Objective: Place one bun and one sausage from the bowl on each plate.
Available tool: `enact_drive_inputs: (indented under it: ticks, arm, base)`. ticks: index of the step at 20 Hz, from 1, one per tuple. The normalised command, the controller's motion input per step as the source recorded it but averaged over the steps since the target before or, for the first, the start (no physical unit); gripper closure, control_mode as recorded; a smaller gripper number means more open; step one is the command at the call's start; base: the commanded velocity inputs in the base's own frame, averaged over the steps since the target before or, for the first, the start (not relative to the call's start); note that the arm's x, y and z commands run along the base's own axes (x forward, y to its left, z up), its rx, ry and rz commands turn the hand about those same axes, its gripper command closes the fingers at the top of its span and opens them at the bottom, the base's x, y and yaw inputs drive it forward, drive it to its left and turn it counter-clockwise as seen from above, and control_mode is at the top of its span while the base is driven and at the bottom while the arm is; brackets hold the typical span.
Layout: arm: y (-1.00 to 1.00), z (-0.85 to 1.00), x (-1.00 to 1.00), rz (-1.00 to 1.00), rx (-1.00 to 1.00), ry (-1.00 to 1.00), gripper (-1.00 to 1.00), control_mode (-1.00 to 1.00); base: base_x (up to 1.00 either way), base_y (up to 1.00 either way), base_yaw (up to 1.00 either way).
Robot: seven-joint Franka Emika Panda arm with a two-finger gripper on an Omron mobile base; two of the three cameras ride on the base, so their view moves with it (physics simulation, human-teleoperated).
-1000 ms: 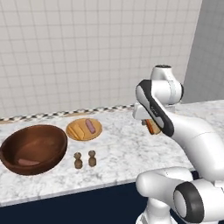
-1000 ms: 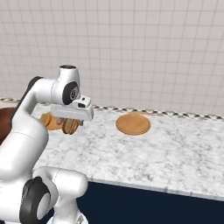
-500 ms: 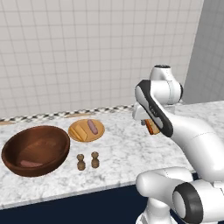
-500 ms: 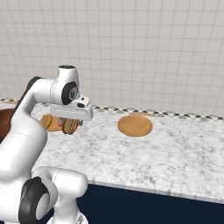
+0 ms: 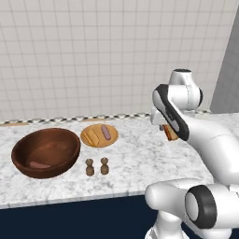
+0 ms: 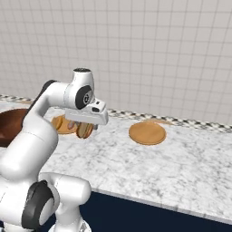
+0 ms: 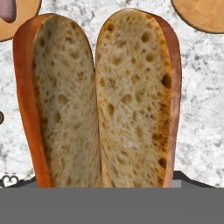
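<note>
Left plate (image 5: 87,138) done: bun plus sausage. Pincer (image 6: 84,130) grips second bun (image 7: 98,100) above counter (image 6: 149,167); right plate (image 6: 147,134) bare (one sausage (image 5: 40,165) waits in bowl (image 5: 45,152)).

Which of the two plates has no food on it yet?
The plate to the arm's right, bare tan. The other plate, beside the bowl, already holds a bun and sausage.

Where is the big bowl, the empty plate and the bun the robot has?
bowl (image 5: 56,140), left base view, on its inner back wall.
empty plate (image 6: 147,133), right base view, on its flat middle.
bun (image 7: 100,105), hand view, on its cut face.
</note>
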Motion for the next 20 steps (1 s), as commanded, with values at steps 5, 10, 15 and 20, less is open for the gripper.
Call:
enact_drive_inputs:
  ticks: [5,10,15,20]
  arm:
    - [-1.00,-0.03,0.50,-0.06,0.03,0.00,1.00,-1.00]
    - [-1.00,-0.10,0.39,-0.20,0.07,0.00,1.00,-1.00]
    - [-0.92,-0.13,0.60,-0.06,0.14,0.00,1.00,-1.00]
    - [-0.08,-0.48,0.89,0.06,0.03,0.00,1.00,-1.00]
  base:
    - [0.00,0.00,0.00]
    - [0.00,0.00,0.00]
    - [0.00,0.00,0.00]
    - [0.00,0.00,0.00]
